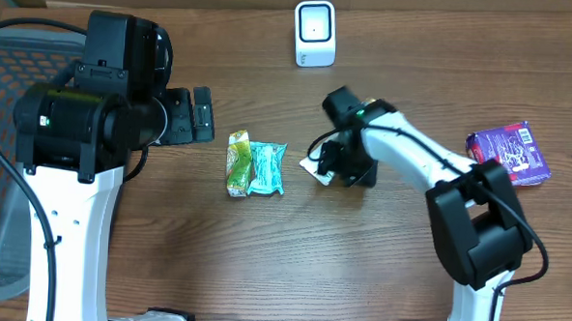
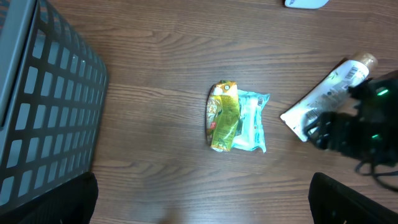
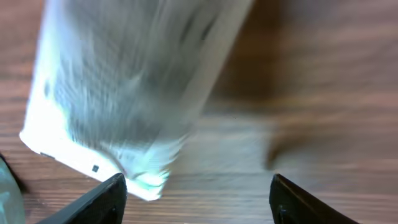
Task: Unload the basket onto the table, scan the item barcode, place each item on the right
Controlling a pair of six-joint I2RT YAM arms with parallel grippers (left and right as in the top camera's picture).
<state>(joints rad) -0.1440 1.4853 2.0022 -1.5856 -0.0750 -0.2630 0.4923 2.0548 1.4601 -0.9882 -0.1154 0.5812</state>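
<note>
White tube (image 2: 326,96) — beneath right gripper (image 3: 198,190)

Soft, even light; right wrist view shows the white tube (image 3: 118,93) motion-blurred and glaring.

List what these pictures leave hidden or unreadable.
- Tube: print smeared by motion blur in the right wrist view; overhead, the right gripper covers most of it.
- Scanner: cut off by the top edge in the left wrist view.
- Purple packet: print too small to read overhead.
- Basket: cut off by the left edge in the overhead and left wrist views.
</note>
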